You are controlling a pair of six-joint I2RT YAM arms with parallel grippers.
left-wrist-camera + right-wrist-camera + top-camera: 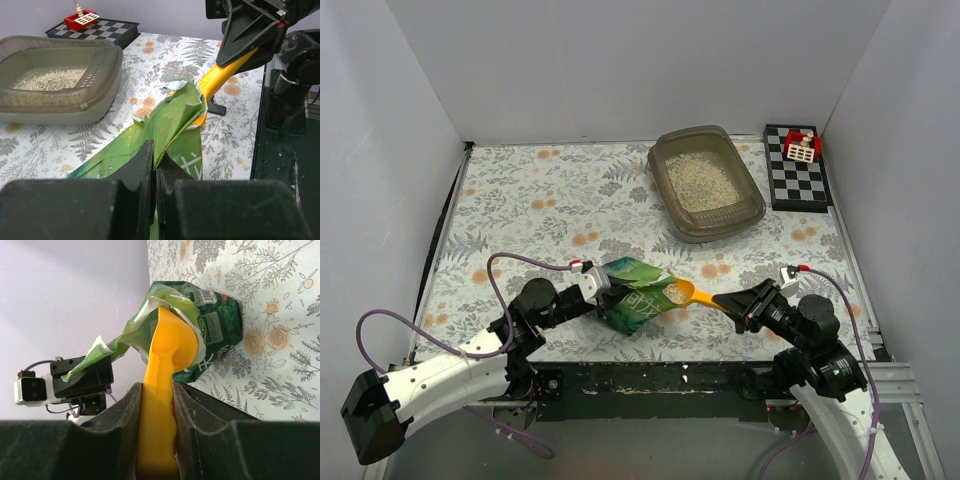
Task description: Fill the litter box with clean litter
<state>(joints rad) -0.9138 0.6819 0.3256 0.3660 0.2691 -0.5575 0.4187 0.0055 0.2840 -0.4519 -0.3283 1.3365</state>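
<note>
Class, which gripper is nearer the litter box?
Right. The right gripper, holding the yellow scoop, is nearside of the litter box; the left gripper, pinching the green bag, is farther away, nearside and leftward.

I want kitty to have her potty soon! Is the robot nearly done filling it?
Partway. The litter box already holds a shallow layer of litter. Right now the left gripper pinches the green bag while the right gripper holds the yellow scoop with its bowl in the bag's mouth. Remaining: tip that scoop into the box, likely more after.
</note>
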